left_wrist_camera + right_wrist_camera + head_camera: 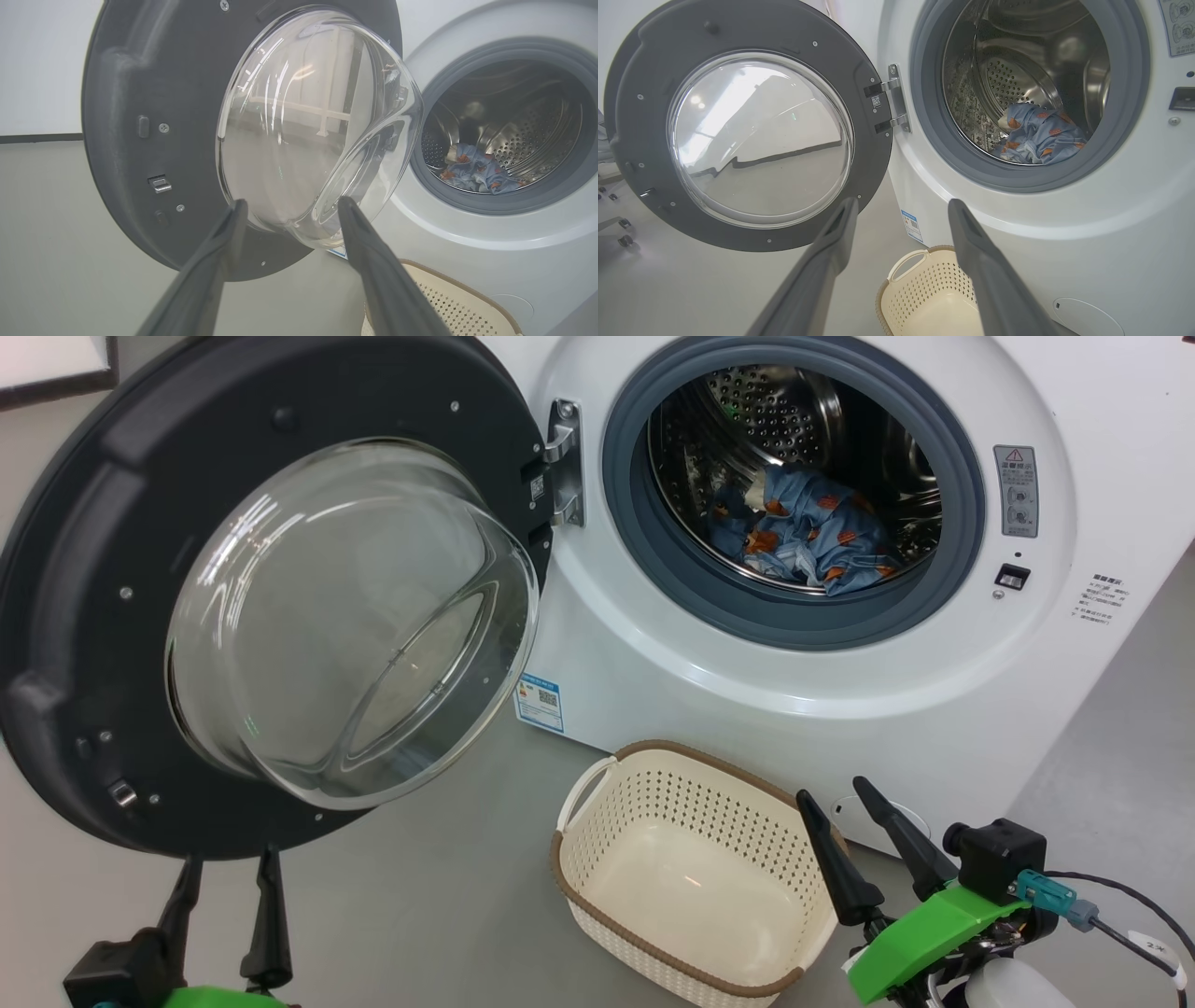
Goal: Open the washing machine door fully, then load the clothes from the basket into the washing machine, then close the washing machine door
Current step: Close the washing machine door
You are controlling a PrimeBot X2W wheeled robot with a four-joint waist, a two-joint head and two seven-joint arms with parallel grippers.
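Jaws on both arms stand wide apart and hold nothing. The left gripper (231, 861) hangs just below the lower edge of the washing machine door (84, 616), and the right gripper (831, 791) is by the right rim of the basket (597, 859).

The basket is empty on the floor (420, 915), in front of the washing machine (700, 681). The clothes (803, 537) lie bunched low in the steel drum (775, 420), inside the grey gasket (644, 523) with no fabric seen draped over it. By that, loading looks done and closing is the step left.

The door is swung out to the left of the opening on its hinge (563, 462). It should handle as a stiff, fairly heavy panel that moves only in an arc. Its glass bowl window (345, 616) is smooth, curved and likely slippery, so it is a poor place to press. The dark ring at the far left edge, away from the hinge, probably gives the best leverage. A steady push there, ending firmly so the latch catches, seems better than a pinch.
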